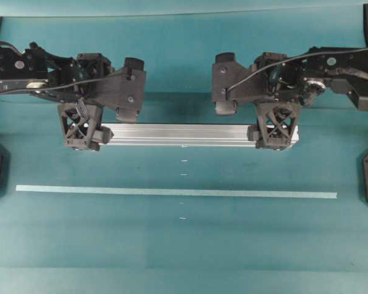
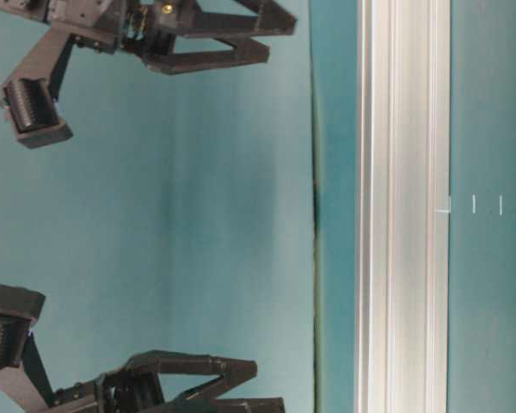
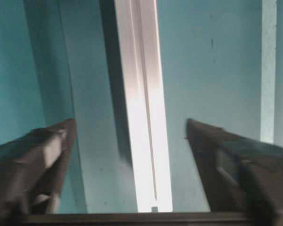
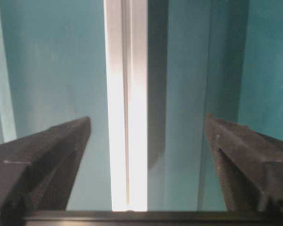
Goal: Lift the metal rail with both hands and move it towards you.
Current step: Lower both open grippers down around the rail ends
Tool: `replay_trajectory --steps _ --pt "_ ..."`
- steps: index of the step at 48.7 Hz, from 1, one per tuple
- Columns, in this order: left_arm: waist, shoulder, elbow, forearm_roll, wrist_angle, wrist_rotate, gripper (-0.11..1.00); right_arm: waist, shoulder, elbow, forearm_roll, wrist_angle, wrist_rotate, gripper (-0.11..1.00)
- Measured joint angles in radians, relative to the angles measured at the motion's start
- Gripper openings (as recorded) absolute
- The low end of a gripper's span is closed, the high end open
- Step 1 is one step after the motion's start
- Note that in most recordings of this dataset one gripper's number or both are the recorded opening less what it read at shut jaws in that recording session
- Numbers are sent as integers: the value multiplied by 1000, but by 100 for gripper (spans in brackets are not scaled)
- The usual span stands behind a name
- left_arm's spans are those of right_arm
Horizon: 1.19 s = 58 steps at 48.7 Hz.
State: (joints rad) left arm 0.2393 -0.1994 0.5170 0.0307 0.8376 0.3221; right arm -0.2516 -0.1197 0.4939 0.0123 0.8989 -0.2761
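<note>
The rail point(image 1: 181, 135) is seen lying flat on the teal table point(image 1: 184, 245), running left to right across the overhead view, in the upper half of the surface. A thin pale tape strip point(image 1: 175, 192) lies parallel to it, nearer the bottom edge and well apart from it; a few small white marks point(image 1: 183, 161) sit on the cloth between and below the two. No containers are shown.

The left gripper point(image 1: 101, 122) is placed over the rail's left end and the right gripper point(image 1: 254, 122) over its right end. In both wrist views the jaws are spread wide, with the rail point(image 3: 144, 117) running down the middle of the gap and teal cloth visible on either side of it, so neither finger is pressed against the metal; the same is seen for the rail point(image 4: 126, 108) under the right one. Nothing is held by either gripper.

In the table-level view the fingers point(image 2: 206, 43) appear clear of the rail point(image 2: 404, 206), and no fingertip touches the table.
</note>
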Motion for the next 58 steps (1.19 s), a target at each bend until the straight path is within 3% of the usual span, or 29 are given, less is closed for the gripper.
replay_trajectory --steps 27,58 --pt "-2 -12 107 -2 -141 -38 99 20 -3 78 5 -101 44 100" --pt "-2 141 132 -2 -279 -41 99 -2 55 195 21 -310 67 100"
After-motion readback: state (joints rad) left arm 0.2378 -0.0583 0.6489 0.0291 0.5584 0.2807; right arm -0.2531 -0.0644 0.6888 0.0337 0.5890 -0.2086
